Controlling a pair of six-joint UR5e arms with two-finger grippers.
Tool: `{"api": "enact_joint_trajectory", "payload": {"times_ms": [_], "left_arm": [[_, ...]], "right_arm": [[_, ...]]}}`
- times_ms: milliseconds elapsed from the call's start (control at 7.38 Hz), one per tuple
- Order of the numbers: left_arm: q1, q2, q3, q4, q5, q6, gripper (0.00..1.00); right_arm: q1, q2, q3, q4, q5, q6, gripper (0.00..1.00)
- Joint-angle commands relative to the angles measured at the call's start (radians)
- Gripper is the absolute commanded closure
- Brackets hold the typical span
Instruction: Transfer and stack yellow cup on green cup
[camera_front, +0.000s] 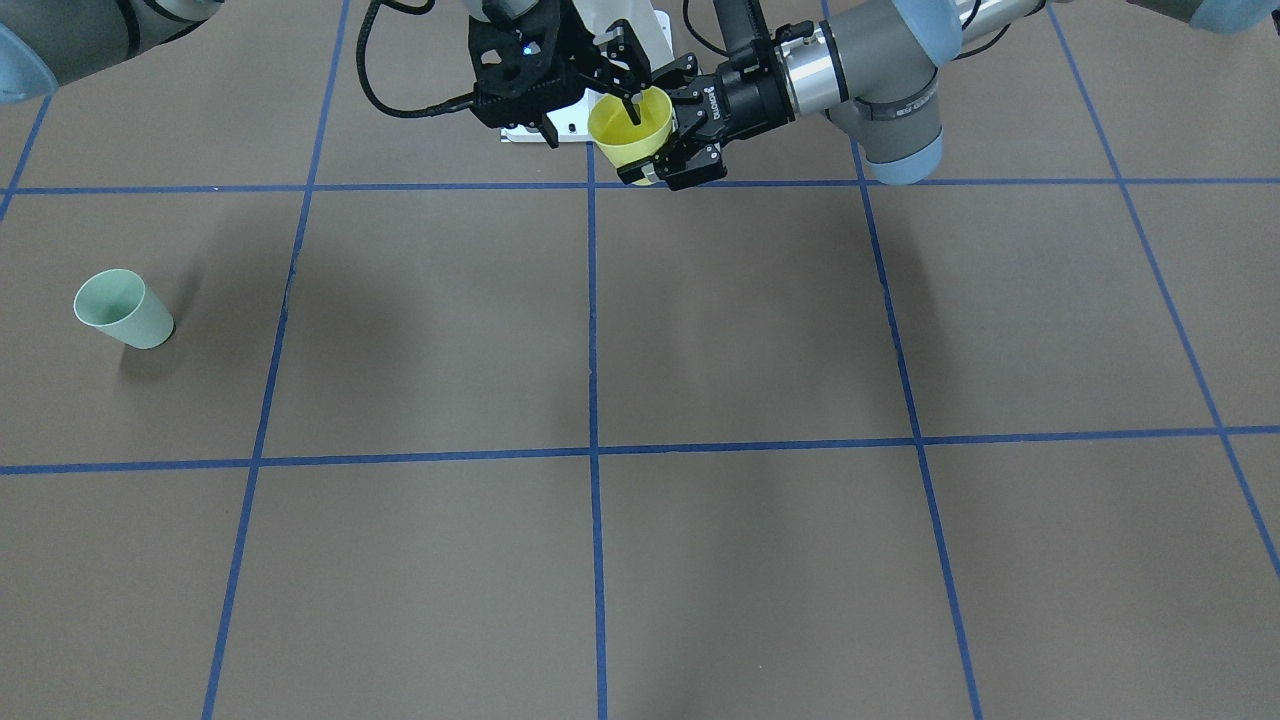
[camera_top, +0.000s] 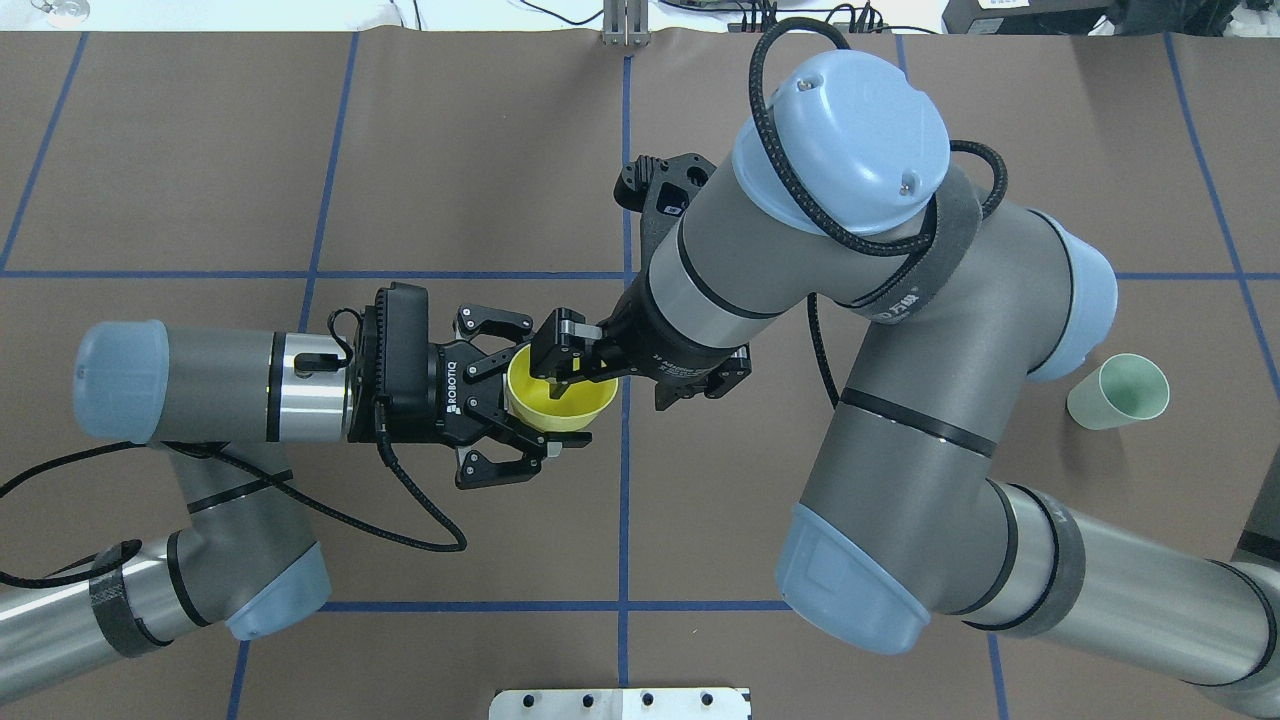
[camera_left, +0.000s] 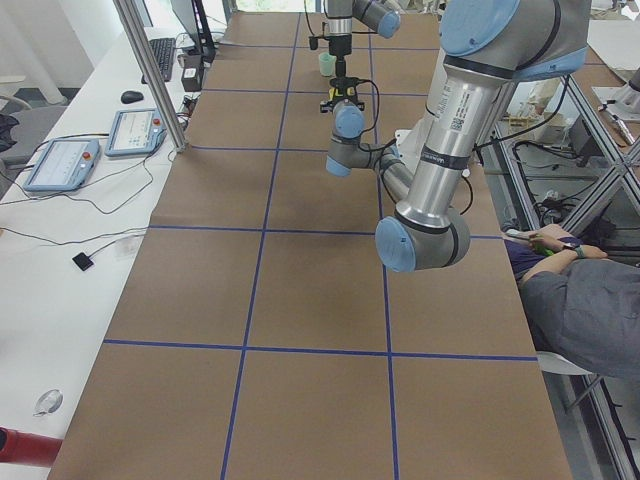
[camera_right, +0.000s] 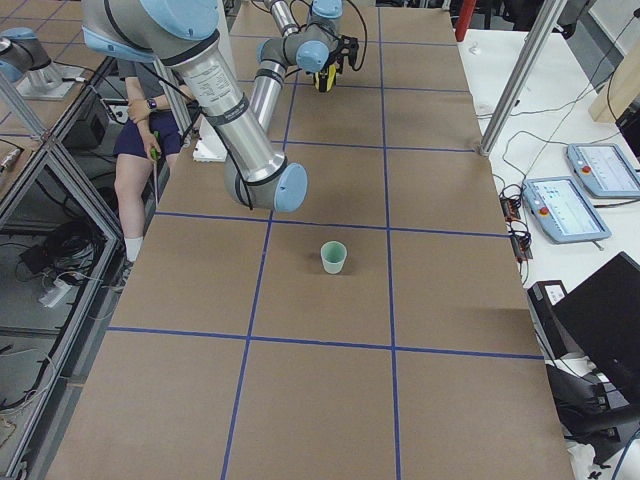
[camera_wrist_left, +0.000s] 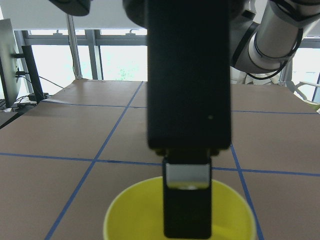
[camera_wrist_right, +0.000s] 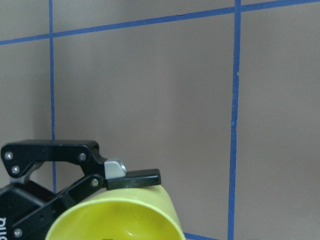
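Hanging upright in mid-air above the bench (camera_top: 500, 150), the yellow cup (camera_top: 556, 401) sits clasped around by the left hand (camera_top: 530, 410) while the right hand (camera_top: 575, 372) straddles its rim, still open, with the green cup (camera_top: 1118, 392) standing well off on the right arm's side.

brown blue-taped table (camera_front: 740, 330), two tablets (camera_left: 60, 163)

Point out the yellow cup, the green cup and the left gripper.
yellow cup (camera_top: 560, 408): overhead view, inside wall below the rim.
green cup (camera_top: 1100, 405): overhead view, outer side wall.
left gripper (camera_top: 535, 392): overhead view, midway between its fingertips, around the cup.
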Motion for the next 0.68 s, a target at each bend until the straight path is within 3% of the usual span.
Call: {"api": "enact_joint_trajectory", "payload": {"times_ms": [0, 136, 407, 542], "left_arm": [[0.002, 0.000, 0.002, -0.010, 0.000, 0.000, 1.00], [0.005, 0.000, 0.002, -0.013, 0.000, -0.002, 1.00], [0.007, 0.002, 0.002, -0.018, 0.000, 0.000, 1.00], [0.007, 0.006, 0.003, -0.034, 0.000, -0.002, 1.00]], "right_arm": [[-0.002, -0.005, 0.001, 0.002, 0.000, -0.003, 0.12], [-0.002, -0.005, 0.001, 0.002, 0.000, -0.003, 0.21], [-0.002, -0.003, 0.001, 0.002, 0.003, 0.000, 0.61], [-0.002, -0.002, 0.001, 0.002, 0.005, 0.000, 0.73]]}}
